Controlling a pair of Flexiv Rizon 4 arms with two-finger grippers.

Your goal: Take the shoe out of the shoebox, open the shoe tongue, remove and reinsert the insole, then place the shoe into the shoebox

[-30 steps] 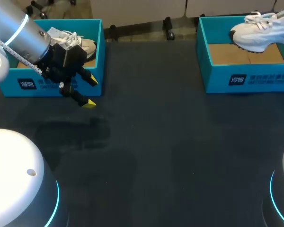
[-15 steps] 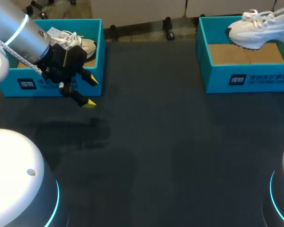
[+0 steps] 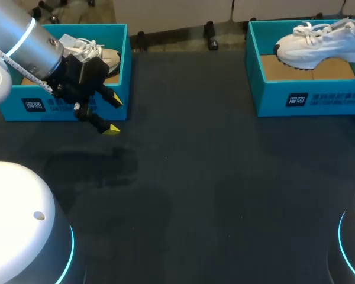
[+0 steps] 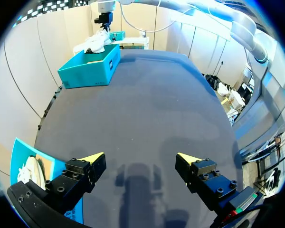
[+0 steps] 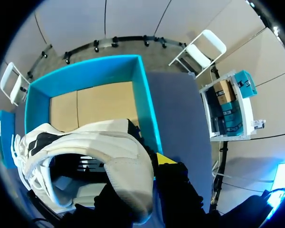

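A white shoe (image 3: 319,44) hangs toe-left over the right teal shoebox (image 3: 272,97), whose brown floor is bare. In the right wrist view my right gripper (image 5: 145,164) is shut on the heel collar of the shoe (image 5: 95,142), one yellow tip outside the heel, above the box (image 5: 147,104). The gripper itself is out of the head view. My left gripper (image 3: 113,115) stands open and empty in front of the left shoebox (image 3: 125,53), which holds another white shoe (image 3: 90,50). From the left wrist, the left gripper (image 4: 140,159) faces dark table, with the far box (image 4: 88,69) ahead.
The dark table (image 3: 213,177) stretches between the two boxes. The left shoebox (image 4: 26,161) lies close beside my left gripper's finger. White rounded arm bases (image 3: 18,225) sit at the near corners.
The white shoe has travelled leftward over the right shoebox, held by my right gripper. My left arm has stayed where it was.
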